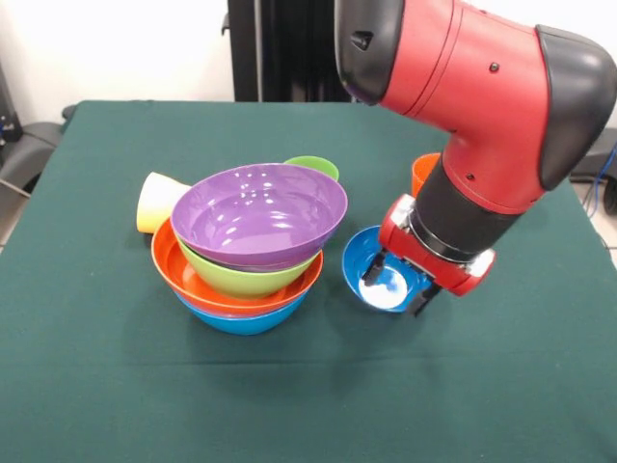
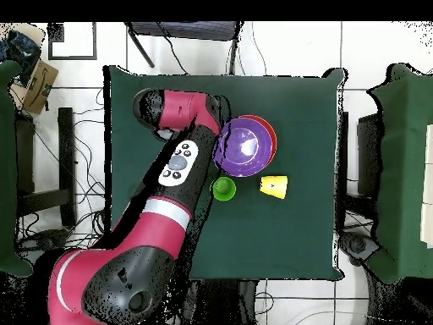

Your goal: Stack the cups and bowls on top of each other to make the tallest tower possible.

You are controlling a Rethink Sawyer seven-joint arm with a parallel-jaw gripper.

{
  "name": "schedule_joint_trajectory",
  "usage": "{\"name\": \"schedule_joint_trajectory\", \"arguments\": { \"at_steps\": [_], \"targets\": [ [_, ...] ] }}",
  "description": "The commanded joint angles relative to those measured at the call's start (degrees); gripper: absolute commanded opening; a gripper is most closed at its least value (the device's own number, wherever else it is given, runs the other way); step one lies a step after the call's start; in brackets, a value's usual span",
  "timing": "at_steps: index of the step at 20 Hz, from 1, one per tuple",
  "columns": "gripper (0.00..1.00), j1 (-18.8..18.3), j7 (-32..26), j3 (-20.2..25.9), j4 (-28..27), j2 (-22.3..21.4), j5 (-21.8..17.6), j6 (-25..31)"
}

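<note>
The tower (image 1: 246, 256) sat mid-frame while the gripper (image 1: 400, 287) reached into the small blue bowl, probably to add it.

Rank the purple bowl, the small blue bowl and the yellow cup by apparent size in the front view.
1. Purple bowl, clearly largest.
2. Small blue bowl, partly hidden by the gripper.
3. Yellow cup, smallest, though partly hidden and farther away.

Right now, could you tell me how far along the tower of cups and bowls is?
Done: the tower has four nested bowls, blue lowest, then orange, lime green, purple on top. In hand: the gripper reaches into the small blue bowl; I can't tell whether it grips. Left: that bowl, the yellow cup on its side, the green cup and an orange piece behind the arm.
</note>
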Motion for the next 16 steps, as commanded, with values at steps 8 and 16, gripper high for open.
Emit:
{"name": "schedule_joint_trajectory", "arguments": {
  "at_steps": [8, 16],
  "targets": [
    [1.0, 0.9, 14.7, 7.9, 4.8, 3.5, 2.1, -5.9],
    [1.0, 0.5, 13.5, 7.5, 6.4, 3.3, 1.7, -7.0]
  ]
}}
